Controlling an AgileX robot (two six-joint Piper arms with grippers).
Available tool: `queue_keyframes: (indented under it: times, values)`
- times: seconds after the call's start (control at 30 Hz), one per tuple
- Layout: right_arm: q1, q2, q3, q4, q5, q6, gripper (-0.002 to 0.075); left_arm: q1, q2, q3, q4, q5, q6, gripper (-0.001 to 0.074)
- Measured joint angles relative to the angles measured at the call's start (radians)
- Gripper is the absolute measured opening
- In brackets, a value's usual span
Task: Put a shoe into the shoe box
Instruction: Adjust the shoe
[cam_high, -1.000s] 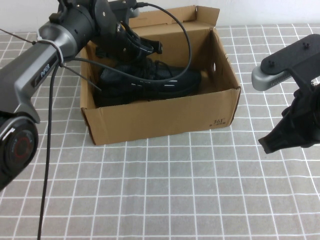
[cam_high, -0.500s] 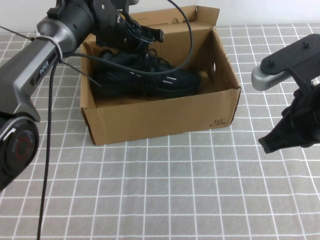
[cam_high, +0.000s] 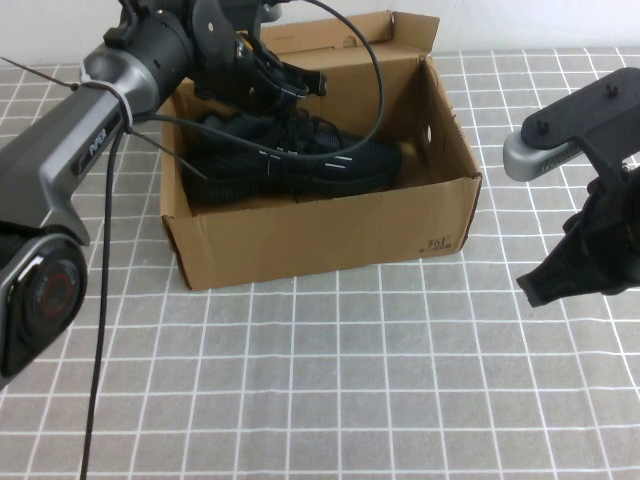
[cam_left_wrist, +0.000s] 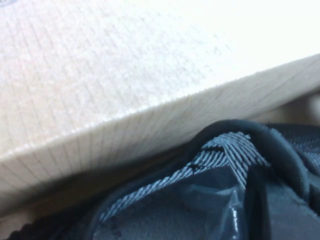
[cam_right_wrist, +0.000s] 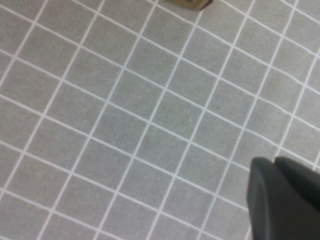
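The black knit shoe (cam_high: 310, 160) lies inside the open brown shoe box (cam_high: 320, 238), toe toward the box's right wall. My left gripper (cam_high: 262, 98) reaches down into the box at the shoe's middle and is shut at the shoe's tongue. The left wrist view shows the grey lining and black collar of the shoe (cam_left_wrist: 225, 147) close up, below the box wall (cam_left_wrist: 125, 85), with one dark finger (cam_left_wrist: 260, 205) inside the shoe. My right gripper (cam_high: 545, 285) hangs shut over the tablecloth to the right of the box, holding nothing; its tips (cam_right_wrist: 272, 162) show over the grey squares.
The box's lid flap (cam_high: 350, 30) stands up at the back. A black cable (cam_high: 378, 70) loops from the left arm over the box. A grey checked cloth (cam_high: 330, 380) covers the table. A corner of the box (cam_right_wrist: 192, 4) shows in the right wrist view.
The left gripper lifted the shoe a little inside the box. The right arm has not moved.
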Motion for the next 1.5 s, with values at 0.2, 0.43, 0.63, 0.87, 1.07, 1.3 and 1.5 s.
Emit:
queue_keyframes:
  times: [0.2,0.43,0.63,0.87,1.07,1.3,1.5]
  values:
    - [0.000,0.000,0.000,0.000,0.000,0.000,-0.0016,0.000,0.000,0.000,-0.009,0.022,0.042,0.0094]
    - [0.000,0.000,0.000,0.000,0.000,0.000,-0.0016,0.000,0.004,0.000,-0.036,0.033,0.050,0.0405]
    - [0.000,0.000,0.000,0.000,0.000,0.000,-0.0016,0.000,-0.011,0.000,-0.038,0.066,0.050,0.0454]
    - [0.000,0.000,0.000,0.000,0.000,0.000,-0.0016,0.000,-0.079,-0.002,-0.001,0.103,0.050,0.0457]
    - [0.000,0.000,0.000,0.000,0.000,0.000,-0.0016,0.000,-0.124,-0.002,0.013,0.148,0.050,0.0448]
    - [0.000,0.000,0.000,0.002,0.000,0.000,-0.0016,0.000,-0.203,-0.002,0.094,0.233,0.051,0.0297]
    - [0.000,0.000,0.000,0.002,0.000,0.000,-0.0016,0.000,-0.237,-0.003,0.129,0.390,0.202,0.0234]
